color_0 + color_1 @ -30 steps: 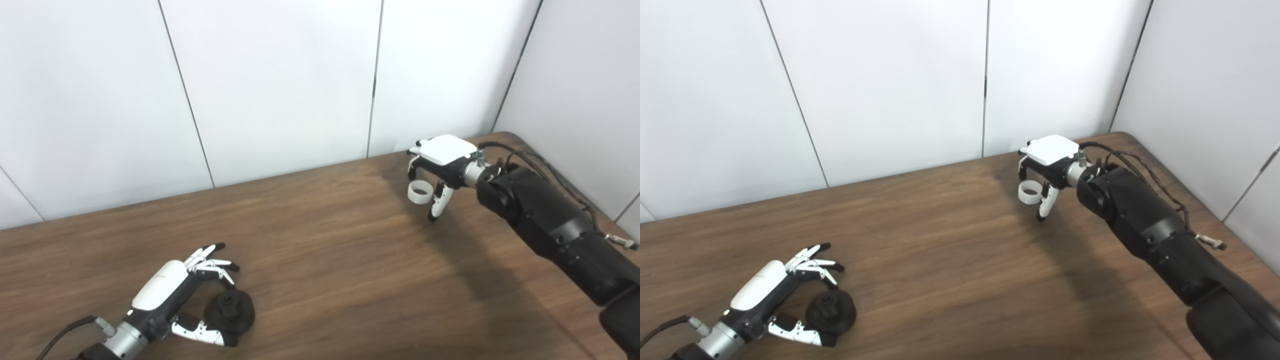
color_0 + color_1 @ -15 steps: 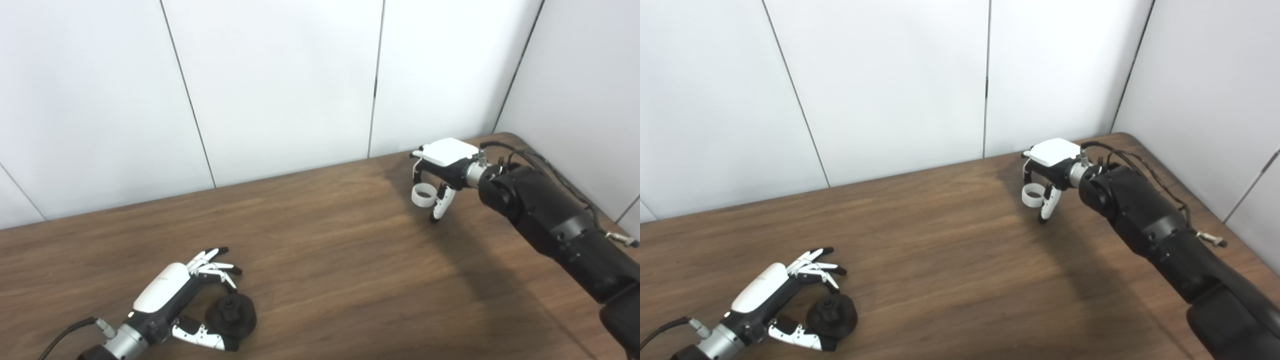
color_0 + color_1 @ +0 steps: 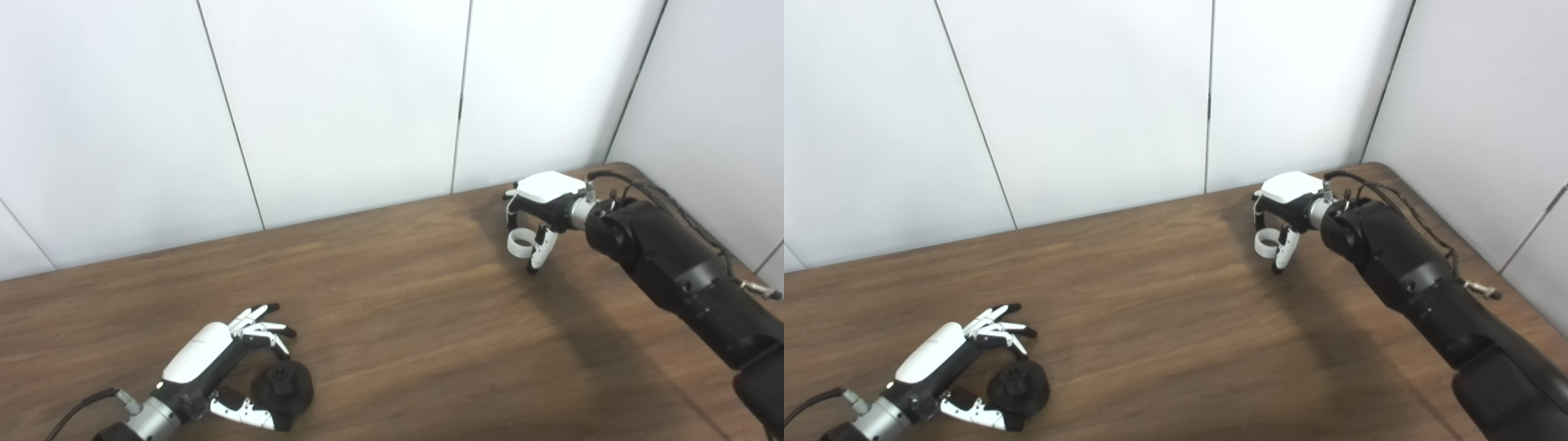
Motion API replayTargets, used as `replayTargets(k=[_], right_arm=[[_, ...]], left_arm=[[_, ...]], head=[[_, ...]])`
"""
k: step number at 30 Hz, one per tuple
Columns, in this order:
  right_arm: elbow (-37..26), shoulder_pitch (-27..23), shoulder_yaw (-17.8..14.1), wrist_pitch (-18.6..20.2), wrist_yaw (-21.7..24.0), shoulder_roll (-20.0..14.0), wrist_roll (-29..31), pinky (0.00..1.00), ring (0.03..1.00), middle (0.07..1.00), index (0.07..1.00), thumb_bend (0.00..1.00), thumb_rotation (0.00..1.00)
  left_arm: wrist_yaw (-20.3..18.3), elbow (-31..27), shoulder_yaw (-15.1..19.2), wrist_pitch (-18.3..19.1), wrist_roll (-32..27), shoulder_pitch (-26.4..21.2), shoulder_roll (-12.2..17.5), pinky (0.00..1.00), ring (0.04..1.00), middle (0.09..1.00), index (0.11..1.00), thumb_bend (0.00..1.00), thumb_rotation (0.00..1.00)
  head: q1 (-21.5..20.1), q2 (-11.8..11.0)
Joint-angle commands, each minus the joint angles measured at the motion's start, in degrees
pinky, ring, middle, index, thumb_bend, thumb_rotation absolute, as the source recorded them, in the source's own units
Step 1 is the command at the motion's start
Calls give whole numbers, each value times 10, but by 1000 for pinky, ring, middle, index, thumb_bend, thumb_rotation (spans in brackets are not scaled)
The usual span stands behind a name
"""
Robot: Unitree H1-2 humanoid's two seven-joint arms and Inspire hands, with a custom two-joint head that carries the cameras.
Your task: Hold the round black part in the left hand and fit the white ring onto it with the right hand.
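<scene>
The round black part [image 3: 283, 387] lies on the wooden table [image 3: 398, 318] at the front left, with a small hub on top. My left hand [image 3: 211, 358] sits just left of it, partly closed. Its fingers arch over the part's far side and its thumb lies along the near side, gripping it between them. Far right at the back, my right hand [image 3: 542, 202] hangs palm down over the white ring [image 3: 519, 243]. The ring is tilted and pinched between the fingers and the thumb, low over the table.
White wall panels [image 3: 343, 104] close the table's back and right sides. The table's rounded back right corner [image 3: 621, 165] is just behind my right hand. Cables [image 3: 674, 202] run along the right forearm.
My right hand has sunk a little and closed in on the white ring, which now sits tilted and slightly to the right. The left hand and black part have barely moved.
</scene>
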Motion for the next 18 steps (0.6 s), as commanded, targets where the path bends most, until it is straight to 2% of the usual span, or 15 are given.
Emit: replayTargets(k=[1,18], right_arm=[[-10,-15,1,2,5,-13,-1,1000,1000,943,622,1000,232],[-21,2,-12,0,-1,-31,9,1000,1000,950,656,1000,225]], left_arm=[[1,-10,6,-2,-1,-6,11,1000,979,790,481,524,62],[-2,-10,6,-2,-4,-8,13,1000,977,787,481,524,63]], head=[[-1,0],[-3,1]])
